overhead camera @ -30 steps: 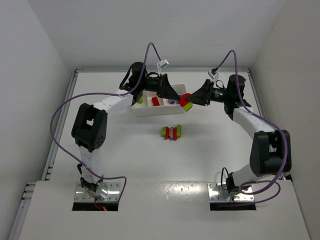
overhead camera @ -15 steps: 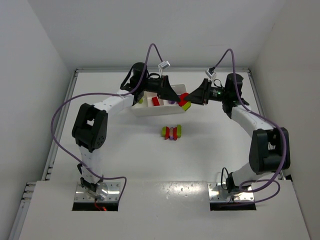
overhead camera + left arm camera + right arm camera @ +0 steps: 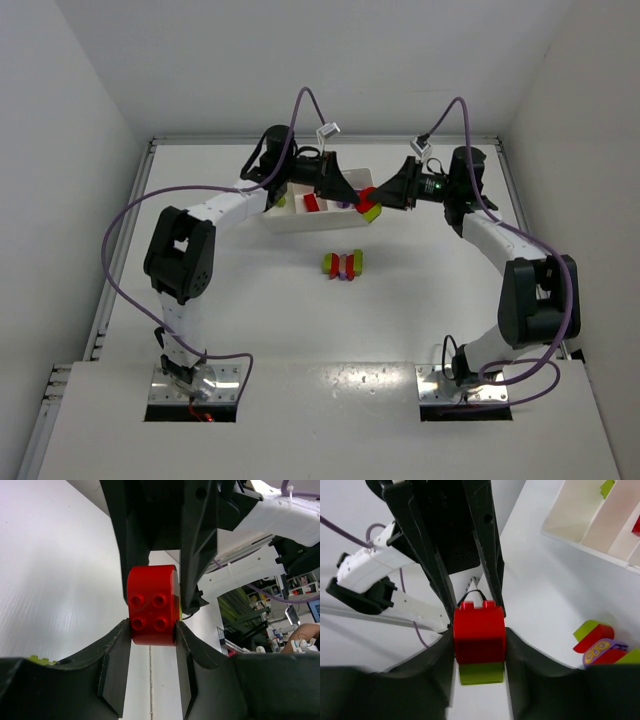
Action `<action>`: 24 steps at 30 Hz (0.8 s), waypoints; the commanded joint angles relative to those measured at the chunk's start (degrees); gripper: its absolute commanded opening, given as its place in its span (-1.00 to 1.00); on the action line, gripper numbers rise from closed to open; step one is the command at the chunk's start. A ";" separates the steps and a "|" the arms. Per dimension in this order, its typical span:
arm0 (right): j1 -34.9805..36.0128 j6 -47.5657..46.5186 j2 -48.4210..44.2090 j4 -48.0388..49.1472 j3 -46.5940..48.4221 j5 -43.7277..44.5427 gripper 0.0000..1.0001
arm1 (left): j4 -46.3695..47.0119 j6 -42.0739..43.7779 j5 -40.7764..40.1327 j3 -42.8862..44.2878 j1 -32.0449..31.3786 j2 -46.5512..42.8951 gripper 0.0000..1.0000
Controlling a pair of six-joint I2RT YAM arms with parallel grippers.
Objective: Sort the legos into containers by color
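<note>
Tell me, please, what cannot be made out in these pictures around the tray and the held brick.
- Top view: the left gripper covers much of the tray; what lies under it is hidden.
- Top view: the print on the brick cluster is too small to make out.
- Left wrist view: the red brick hides nearly all of the yellow-green brick.
- Right wrist view: the tray is cut off by the top-right edge.

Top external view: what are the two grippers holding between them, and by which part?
One stuck pair, a red brick joined to a yellow-green brick. The left gripper pinches the red brick's sides; the right gripper is opening, letting go of the pair at the opposite end.
</note>
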 commanded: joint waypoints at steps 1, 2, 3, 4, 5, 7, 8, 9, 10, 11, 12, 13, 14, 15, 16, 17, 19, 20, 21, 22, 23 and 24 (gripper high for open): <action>0.45 0.16 -0.17 0.73 2.64 0.98 0.01 | 1.81 2.67 -0.25 -0.94 -1.44 -3.57 -1.00; -0.07 0.16 -0.18 0.04 2.64 0.98 0.09 | 1.81 3.20 -1.03 -1.46 -0.92 -4.27 -1.00; -0.07 0.16 -0.18 0.03 2.64 0.98 0.17 | 1.81 3.20 -1.04 -2.34 -0.92 -4.80 -1.00; -0.07 0.16 -0.79 0.03 2.64 0.98 0.26 | 1.81 3.20 -1.56 -3.04 -0.92 -4.80 -1.00; -0.07 0.16 -1.31 -0.58 2.64 0.98 0.29 | 1.81 3.20 -1.57 -3.05 -0.31 -4.80 -1.00; -0.60 0.16 -1.84 -0.58 2.64 0.37 0.36 | 1.81 3.20 -1.57 -3.58 0.22 -5.42 -1.00; -0.60 0.16 -2.37 -0.58 2.11 0.37 0.39 | 1.81 3.20 -2.09 -3.58 0.22 -5.42 -1.00; -0.60 0.16 -2.37 -0.58 2.11 -0.24 0.39 | 2.59 3.20 -2.10 -3.58 0.92 -5.42 -1.00; -0.60 0.16 -2.98 -0.58 1.32 -0.77 0.39 | 3.21 2.33 -2.10 -3.58 1.54 -5.42 -1.00; -0.60 0.16 -2.99 -0.58 0.45 -0.78 0.39 | 4.09 1.71 -2.10 -3.58 1.54 -5.42 -1.00; -0.60 0.16 -3.68 -0.58 -0.08 -1.47 0.39 | 4.88 1.10 -2.62 -3.58 2.07 -5.42 -1.00; -0.60 0.16 -3.69 -0.58 -0.87 -1.48 0.39 | 5.41 0.40 -2.62 -2.71 2.07 -5.42 -1.00; -0.60 0.16 -4.21 -0.58 -0.88 -2.09 0.39 | 5.41 0.39 -2.62 -1.83 2.68 -4.81 -1.00; -0.60 0.16 -4.22 -0.58 -1.75 -2.70 0.39 | 5.41 0.39 -2.62 -1.82 3.21 -4.80 -1.00; -0.60 0.16 -4.83 -0.58 -2.28 -2.71 0.39 | 5.41 0.39 -2.62 -1.04 3.21 -4.80 -1.00; 0.01 -0.36 -5.36 -0.58 -2.29 -3.23 0.39 | 5.41 0.39 -2.62 -0.42 3.74 -4.28 -1.00; 0.01 -0.37 -5.88 -0.58 -2.90 -3.85 0.36 | 5.41 -0.13 -2.62 -0.41 3.74 -4.27 -1.00; 0.54 -0.98 -5.89 -0.58 -2.90 -3.85 0.32 | 5.41 -0.14 -2.62 0.11 3.74 -3.75 -1.00; 0.54 -0.99 -5.89 -0.58 -3.42 -3.85 0.32 | 6.11 -0.83 -2.62 0.11 3.74 -3.75 -1.00; 0.54 -0.99 -5.89 -0.58 -3.43 -3.85 0.32 | 6.64 -0.84 -2.62 0.11 3.74 -3.75 -1.00; 0.54 -0.99 -5.89 -0.58 -3.43 -3.85 0.30 | 6.64 -0.84 -2.62 0.11 3.74 -3.75 -1.00; 0.54 -1.51 -5.89 -0.58 -3.43 -3.85 0.30 | 6.65 -0.84 -2.62 0.11 3.74 -3.75 -1.00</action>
